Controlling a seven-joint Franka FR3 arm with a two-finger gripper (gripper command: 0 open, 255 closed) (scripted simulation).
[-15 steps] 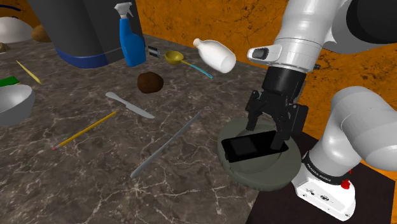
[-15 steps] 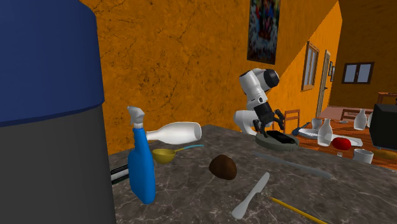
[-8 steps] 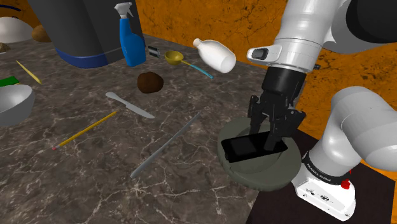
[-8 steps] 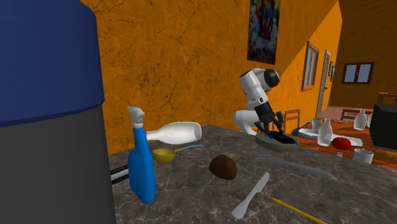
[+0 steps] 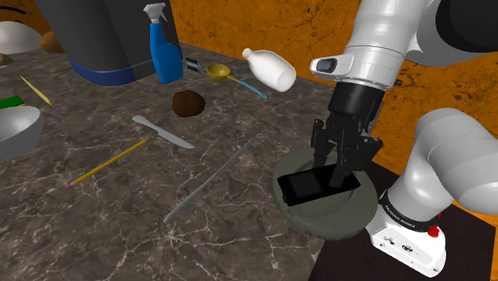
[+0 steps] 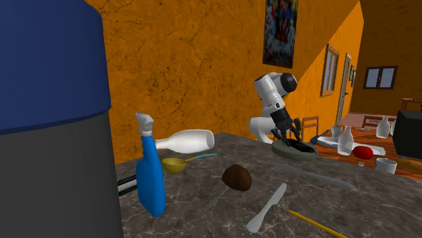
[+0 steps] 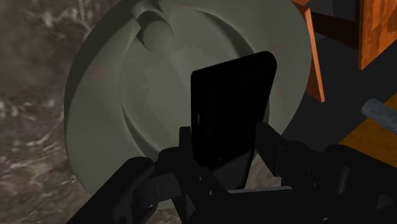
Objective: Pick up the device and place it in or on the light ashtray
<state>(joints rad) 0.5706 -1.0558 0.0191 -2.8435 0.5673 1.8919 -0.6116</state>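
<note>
Gripper [image 5: 336,170] has closed in since a second ago on the black phone [image 5: 306,185], already lying nearly flat on the grey-green ashtray [image 5: 319,222] at the counter's [image 5: 48,231] near edge. Fingers pinch the phone's end, narrowly apart. Placement looks basically done; left to do: let go, lift clear. Farther out: grey rod [image 5: 207,184], knife [image 5: 162,132], pencil [image 5: 105,162], brown lump [image 5: 189,103], blue spray bottle [image 5: 165,48].

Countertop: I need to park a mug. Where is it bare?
Bare counter lies between the pencil and the grey rod, and between the brown lump and the ashtray, itself taken by the device. Crowded by the spray bottle, scoop, white bottle.
</note>
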